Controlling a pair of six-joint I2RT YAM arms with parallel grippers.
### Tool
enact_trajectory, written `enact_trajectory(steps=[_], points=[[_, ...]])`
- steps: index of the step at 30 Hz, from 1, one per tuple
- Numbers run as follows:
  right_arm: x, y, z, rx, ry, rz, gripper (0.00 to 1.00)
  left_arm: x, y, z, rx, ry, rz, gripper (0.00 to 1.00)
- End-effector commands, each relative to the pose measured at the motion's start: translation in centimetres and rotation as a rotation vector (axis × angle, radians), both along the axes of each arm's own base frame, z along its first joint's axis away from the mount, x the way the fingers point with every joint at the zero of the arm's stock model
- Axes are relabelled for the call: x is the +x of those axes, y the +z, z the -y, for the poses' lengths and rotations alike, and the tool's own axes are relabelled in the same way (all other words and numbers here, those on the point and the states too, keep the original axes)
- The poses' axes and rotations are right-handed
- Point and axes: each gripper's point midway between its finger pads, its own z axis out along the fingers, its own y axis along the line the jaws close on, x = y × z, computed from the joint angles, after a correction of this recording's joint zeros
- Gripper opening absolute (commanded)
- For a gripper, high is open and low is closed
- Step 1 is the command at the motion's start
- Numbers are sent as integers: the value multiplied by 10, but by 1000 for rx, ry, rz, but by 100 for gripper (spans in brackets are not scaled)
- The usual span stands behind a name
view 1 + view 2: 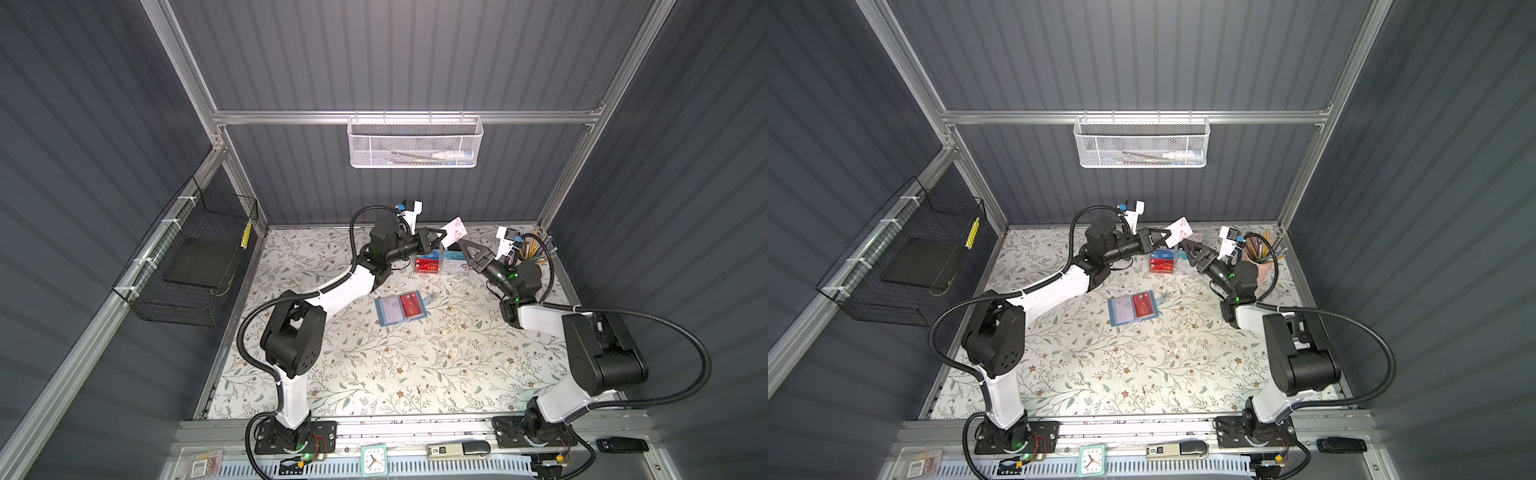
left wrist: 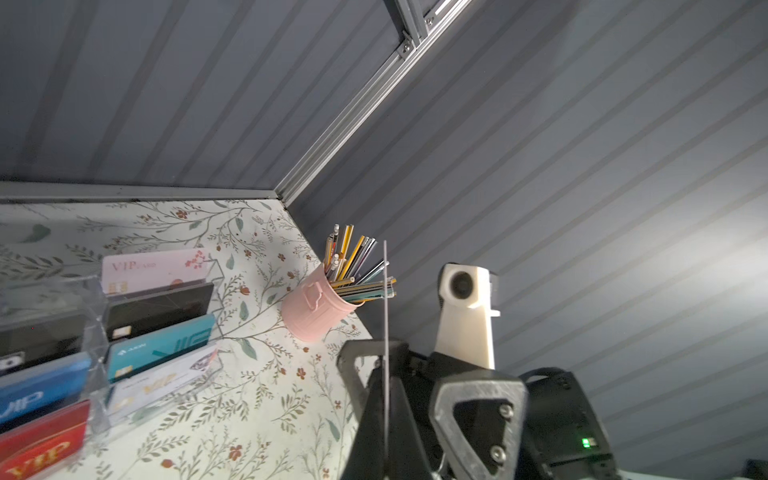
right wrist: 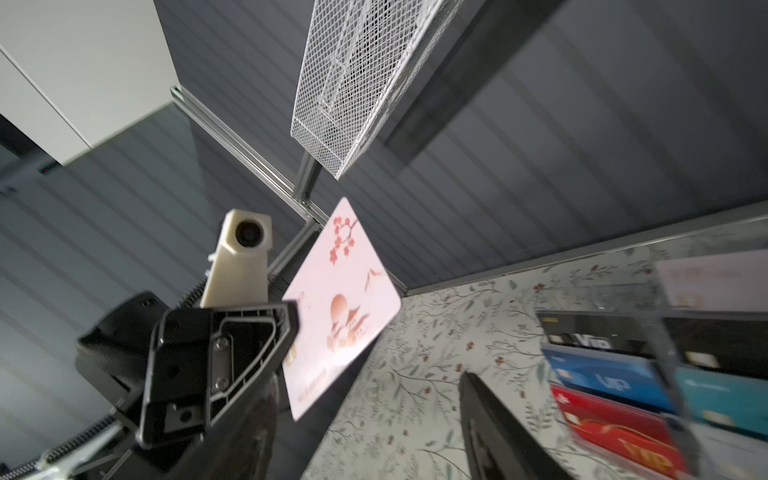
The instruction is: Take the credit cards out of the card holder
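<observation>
Right wrist view catches my left gripper (image 3: 291,328) pinching a pink card (image 3: 345,307) by its edge, while my right gripper (image 1: 471,248) gapes empty nearby and the card holder (image 1: 384,316) lies open mid-table; so slim a hold may let the card drop.

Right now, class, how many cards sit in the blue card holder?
2: pale card in the card holder's left sleeve, red card in its right. Others may be hidden.

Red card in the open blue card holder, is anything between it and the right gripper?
Nothing visible does: the red card lies in the open card holder, and only bare table separates it from the open right gripper.
</observation>
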Motion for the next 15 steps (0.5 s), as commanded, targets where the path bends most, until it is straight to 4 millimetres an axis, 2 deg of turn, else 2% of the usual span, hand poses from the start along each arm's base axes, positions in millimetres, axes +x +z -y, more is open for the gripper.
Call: enact_trajectory(steps=[1, 2, 3, 7, 11, 12, 15], points=[[-9, -4, 13, -106, -75, -24, 89, -1, -9, -5, 203, -5, 203, 0], [-13, -4, 18, -133, -98, -40, 96, 1, -13, -4, 245, -16, 254, 0], [-16, -5, 22, -161, -122, -54, 99, 2, -19, -2, 285, -22, 288, 0], [-34, -6, 43, -266, -221, -112, 99, 10, -45, 5, 418, -84, 426, 0], [-50, 0, 61, -337, -293, -171, 99, 13, -67, 17, 464, -168, 542, 0], [-50, -3, 70, -351, -338, -200, 99, 14, -72, 20, 465, -185, 545, 0], [-55, -7, 79, -368, -351, -248, 99, 19, -89, 29, 506, -253, 578, 0]])
